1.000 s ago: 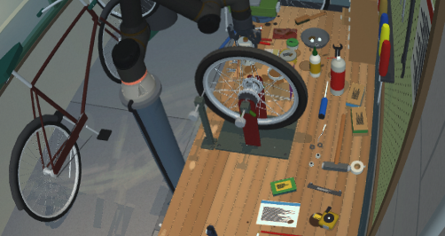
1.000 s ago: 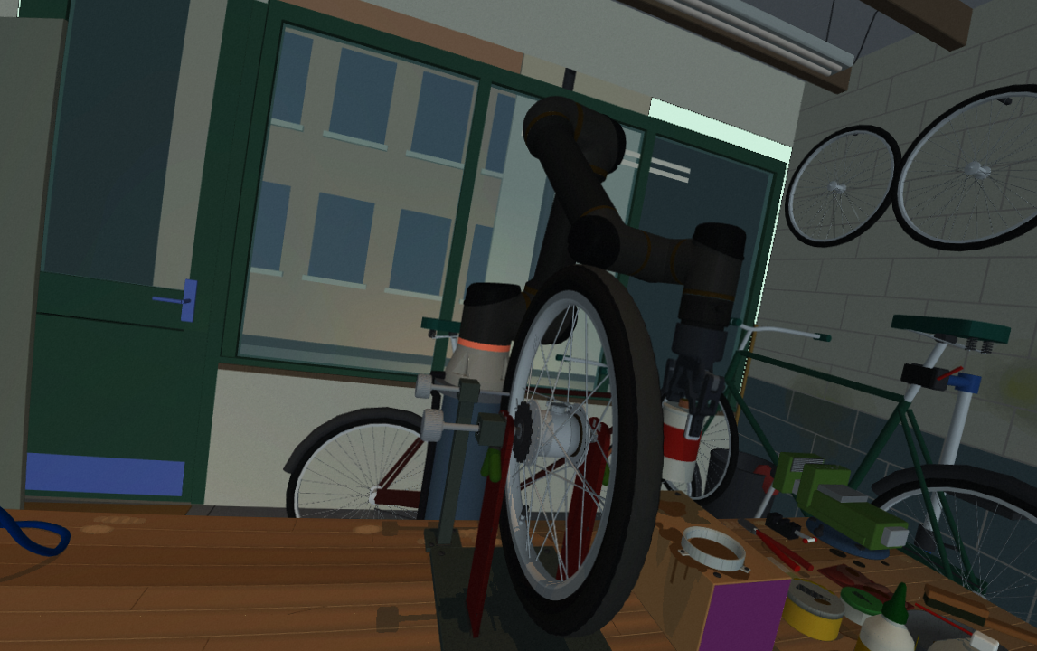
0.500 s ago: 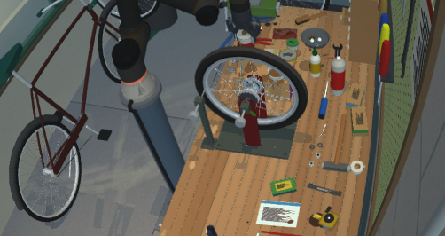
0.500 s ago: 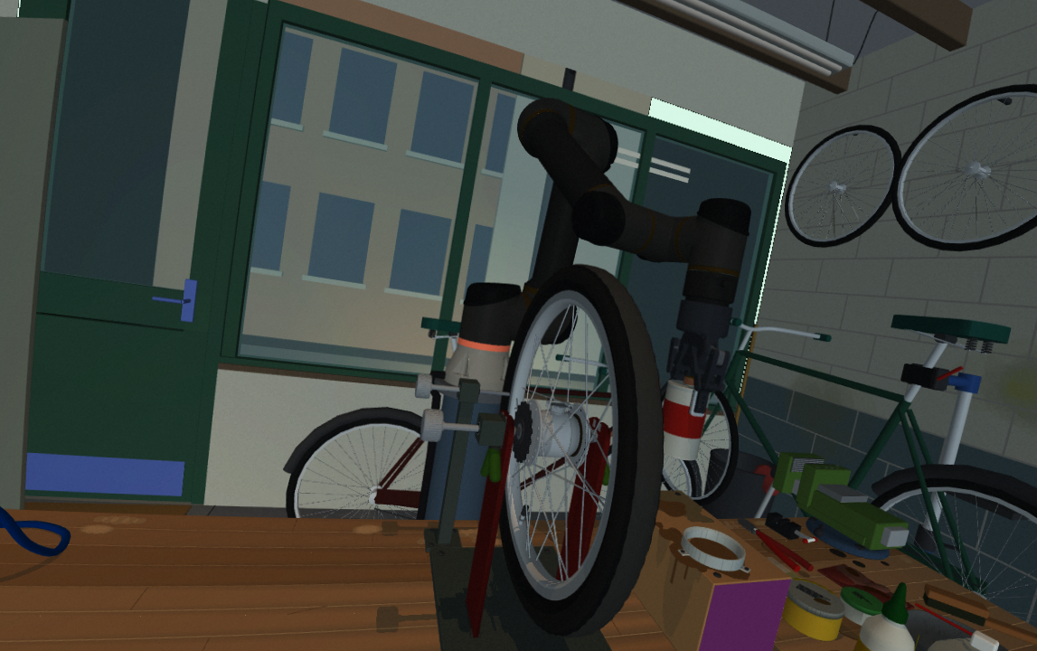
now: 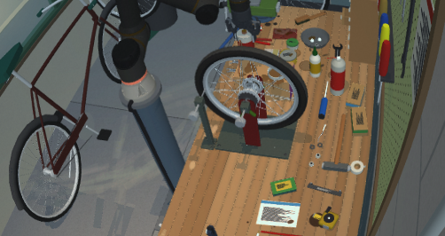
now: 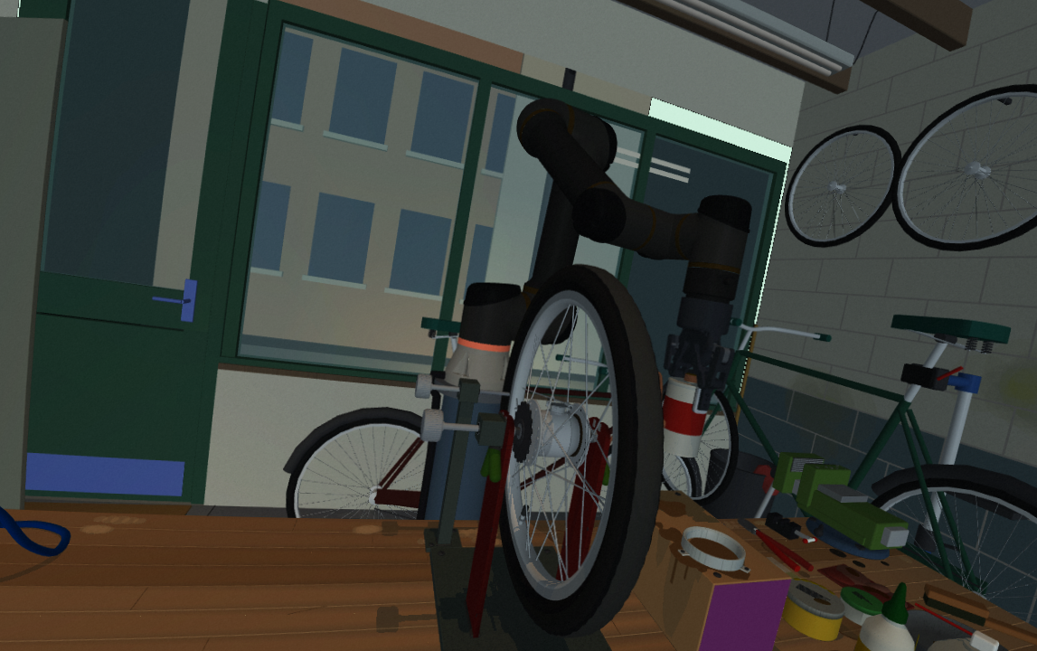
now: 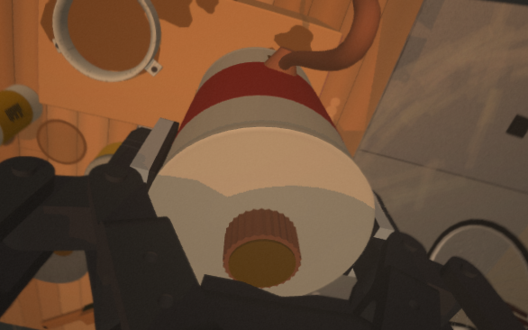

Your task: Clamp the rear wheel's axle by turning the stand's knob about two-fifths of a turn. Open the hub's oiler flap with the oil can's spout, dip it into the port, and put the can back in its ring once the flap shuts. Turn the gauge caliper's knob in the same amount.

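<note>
The white oil can [image 7: 259,180] with its red band hangs in the air beyond the rear wheel [image 5: 251,87], clear of its holding ring [image 6: 714,548] on the wooden block. Its curved brown spout [image 7: 345,49] bends to the right and up in the wrist camera. The wheel stands upright in the red truing stand [image 5: 251,127], whose knob [image 5: 240,121] faces the bench front, and the grey caliper post [image 5: 204,119] with its white knob [image 5: 193,115] stands to the wheel's left. The hub [image 6: 558,431] sits at the wheel's centre; I cannot see the flap. My gripper [image 7: 264,198] is closed around the can's body.
A dark red bicycle [image 5: 53,119] stands on the floor left of the bench. Beyond and right of the wheel the bench is crowded with a green vise [image 6: 842,506], a red-and-white bottle [image 5: 337,74], a glue bottle [image 5: 315,62], a screwdriver [image 5: 323,104] and a hammer [image 5: 339,147].
</note>
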Motion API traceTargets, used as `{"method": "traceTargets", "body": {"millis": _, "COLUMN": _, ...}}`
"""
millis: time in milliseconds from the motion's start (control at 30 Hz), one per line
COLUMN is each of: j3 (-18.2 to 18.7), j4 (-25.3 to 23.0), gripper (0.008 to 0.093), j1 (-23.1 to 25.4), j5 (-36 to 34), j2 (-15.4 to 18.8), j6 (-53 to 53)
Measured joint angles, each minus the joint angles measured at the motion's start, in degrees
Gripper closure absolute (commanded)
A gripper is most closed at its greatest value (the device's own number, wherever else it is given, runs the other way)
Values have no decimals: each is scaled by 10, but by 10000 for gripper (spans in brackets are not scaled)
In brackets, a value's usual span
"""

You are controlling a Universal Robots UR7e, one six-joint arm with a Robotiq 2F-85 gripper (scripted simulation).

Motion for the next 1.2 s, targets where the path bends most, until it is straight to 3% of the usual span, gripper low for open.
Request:
{"method": "traceTargets", "body": {"millis": 567, "j3": -21, "j4": 23, "gripper": 934, "j1": -1, "j5": 0, "j2": -2, "j6": -28}}
{"method": "traceTargets", "body": {"millis": 1200, "j3": -146, "j4": 142, "gripper": 934, "j1": -7, "j5": 0, "j2": 3, "j6": -35}}
